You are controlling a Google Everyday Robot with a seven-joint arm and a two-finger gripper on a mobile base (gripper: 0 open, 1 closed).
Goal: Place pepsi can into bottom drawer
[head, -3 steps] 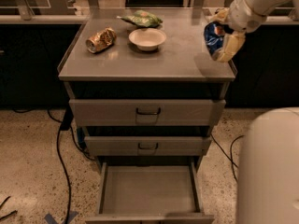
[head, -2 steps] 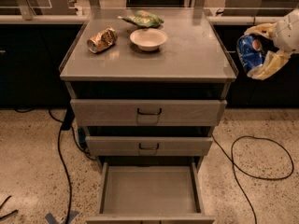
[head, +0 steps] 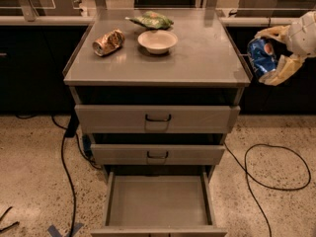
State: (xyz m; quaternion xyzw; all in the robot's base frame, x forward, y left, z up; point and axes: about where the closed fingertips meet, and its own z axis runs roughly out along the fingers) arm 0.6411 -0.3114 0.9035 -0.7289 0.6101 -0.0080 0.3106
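Note:
My gripper (head: 269, 54) is at the right edge of the view, just off the right side of the cabinet top, and is shut on the blue pepsi can (head: 260, 55). The can is held in the air, tilted, between the pale fingers (head: 282, 69). The bottom drawer (head: 158, 201) is pulled open at the foot of the cabinet, its grey floor bare. It lies well below and to the left of the can.
On the cabinet top (head: 207, 58) lie a gold-brown can (head: 108, 42) on its side, a white bowl (head: 157, 40) and a green bag (head: 151, 19). Two upper drawer fronts (head: 157, 119) are closed. Cables (head: 266, 167) run over the speckled floor on both sides.
The gripper has carried the pepsi can from above the cabinet top's right corner out past its right edge and slightly lower. The arm no longer covers the lower right.

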